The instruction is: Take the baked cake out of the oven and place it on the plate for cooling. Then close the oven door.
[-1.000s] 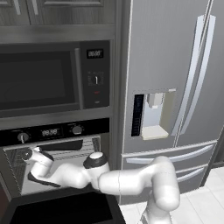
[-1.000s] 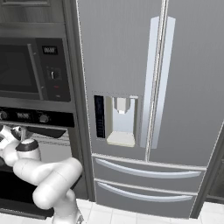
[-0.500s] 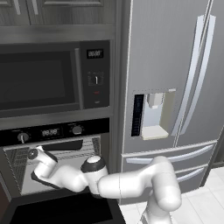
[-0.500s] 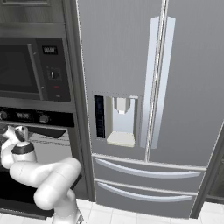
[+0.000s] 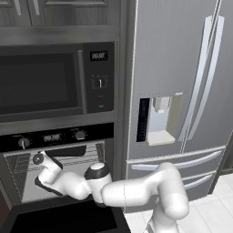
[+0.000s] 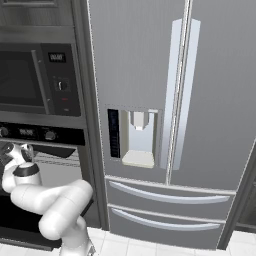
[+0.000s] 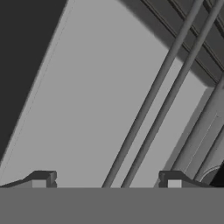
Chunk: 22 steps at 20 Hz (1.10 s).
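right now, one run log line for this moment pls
stage: reaching into oven | oven door: down, open | fingers: apart, nothing between | wire rack: just ahead

A steel fridge (image 5: pixel 182 91) stands just right of the microwave (image 5: pixel 50 82), dark cabinets (image 5: pixel 59 9) seemingly above.

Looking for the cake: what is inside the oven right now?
Inside the oven: wire racks, pale walls and the robot's forearm. No cake can be seen; the arm hides the lower cavity.
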{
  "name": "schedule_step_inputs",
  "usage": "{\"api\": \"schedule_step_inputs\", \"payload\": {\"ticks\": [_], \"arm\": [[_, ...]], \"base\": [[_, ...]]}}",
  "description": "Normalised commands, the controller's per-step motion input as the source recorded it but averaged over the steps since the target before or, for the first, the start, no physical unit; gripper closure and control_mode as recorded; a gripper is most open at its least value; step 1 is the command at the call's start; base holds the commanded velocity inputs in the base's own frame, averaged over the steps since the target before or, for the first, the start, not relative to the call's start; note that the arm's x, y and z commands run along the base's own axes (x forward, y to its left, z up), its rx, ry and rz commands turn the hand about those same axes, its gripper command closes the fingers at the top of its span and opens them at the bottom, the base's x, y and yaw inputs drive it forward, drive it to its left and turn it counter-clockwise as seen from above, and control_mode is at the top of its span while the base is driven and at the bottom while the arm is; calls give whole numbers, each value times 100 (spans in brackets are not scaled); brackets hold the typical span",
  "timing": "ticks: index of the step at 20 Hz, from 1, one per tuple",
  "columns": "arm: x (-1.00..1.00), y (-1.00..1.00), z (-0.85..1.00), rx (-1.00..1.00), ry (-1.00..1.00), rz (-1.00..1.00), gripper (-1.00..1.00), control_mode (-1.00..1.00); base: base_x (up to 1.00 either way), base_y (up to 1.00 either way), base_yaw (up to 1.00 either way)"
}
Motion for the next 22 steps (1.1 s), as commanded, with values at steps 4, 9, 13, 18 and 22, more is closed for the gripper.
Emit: {"api": "schedule_step_inputs", "payload": {"ticks": [4, 9, 13, 18, 22], "arm": [[-42, 26, -94, -25, -1, 0, -100, -100], [-50, 29, -94, -27, 0, -1, -100, -100], [-53, 31, -94, -26, 0, -1, 100, -100], [-55, 30, -94, -26, 0, -2, 100, -100], [-66, 30, -94, -25, -1, -4, 100, -100]], "base": [[0, 0, 0], [0, 0, 0], [0, 0, 0], [0, 0, 0], [0, 0, 0]]}}
